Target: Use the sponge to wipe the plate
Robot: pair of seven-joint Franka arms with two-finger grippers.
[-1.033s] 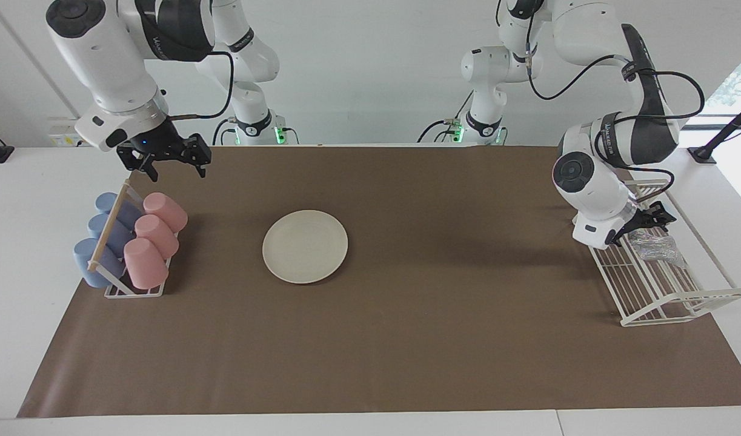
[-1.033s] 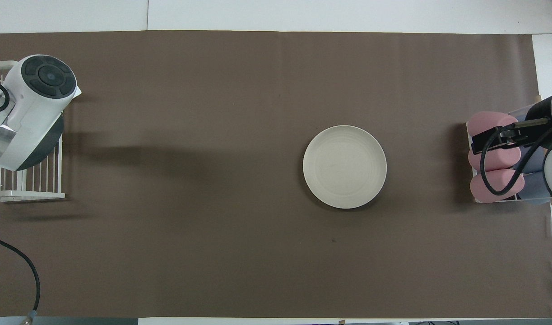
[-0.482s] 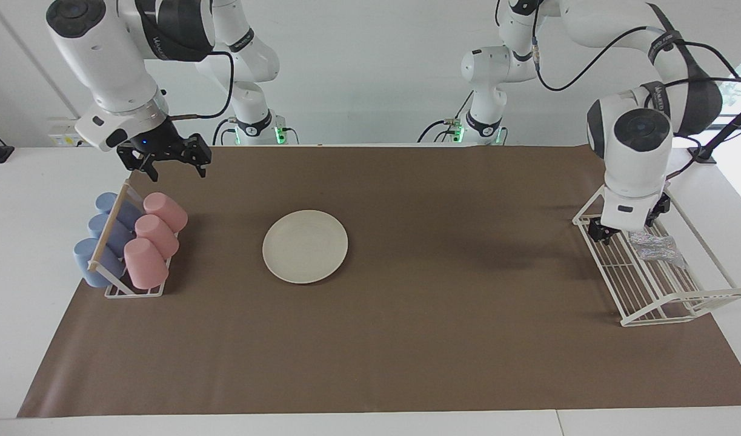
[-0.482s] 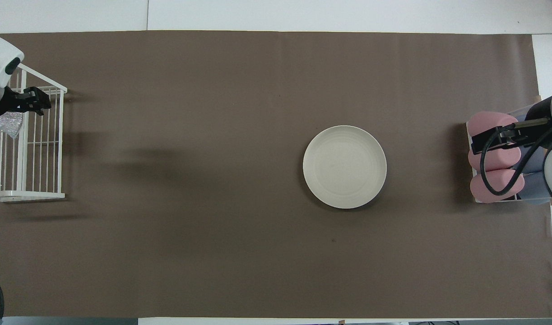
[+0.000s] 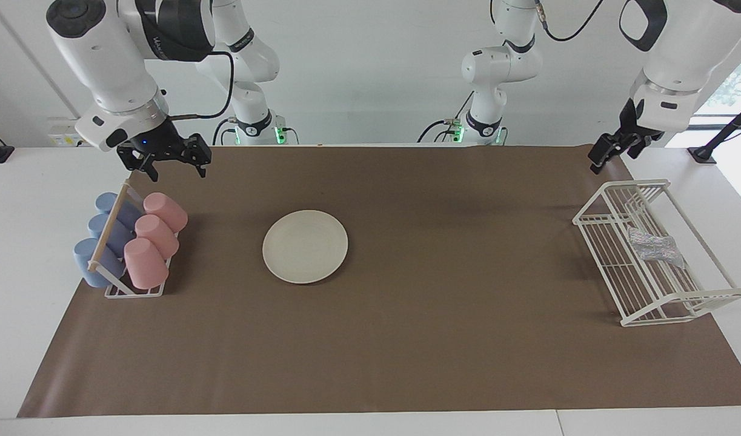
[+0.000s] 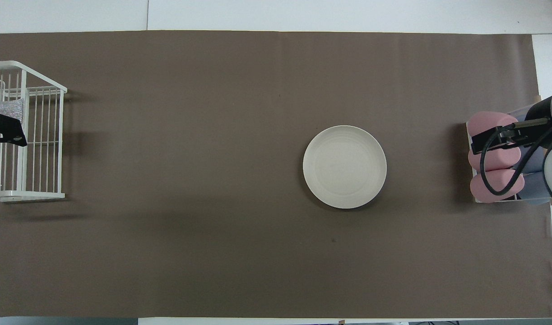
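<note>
Change since a moment ago: left gripper (image 5: 608,149) is no longer down in the wire rack (image 5: 706,298); it is now hanging high over the rack, at the left arm's end of the table, and the sponge is staying where it was.
Left gripper, state: I cannot tell whether its fingers are apart or together; it is carrying nothing that I can see, and in the overhead view (image 6: 0,131) it is showing just at the frame's edge, over the rack (image 6: 41,195).
Right gripper (image 5: 170,163): it is hovering above the mat, near the cup rack, with its fingers apart and nothing between them; this arm is waiting. In the overhead view (image 6: 492,141) it is covering part of the pink cups.
Plate (image 5: 305,246): cream-white, it is lying flat and bare on the brown mat (image 5: 406,339), toward the right arm's end of the table, well apart from both grippers (image 6: 344,166).
Sponge (image 5: 654,248): silvery mesh pad, it is lying inside the white wire rack at the left arm's end, well apart from the plate (image 6: 5,108).
Cup rack (image 5: 112,239): it is holding pink cups (image 5: 145,261) and blue cups (image 5: 91,261) lying on their sides, beside the plate.
</note>
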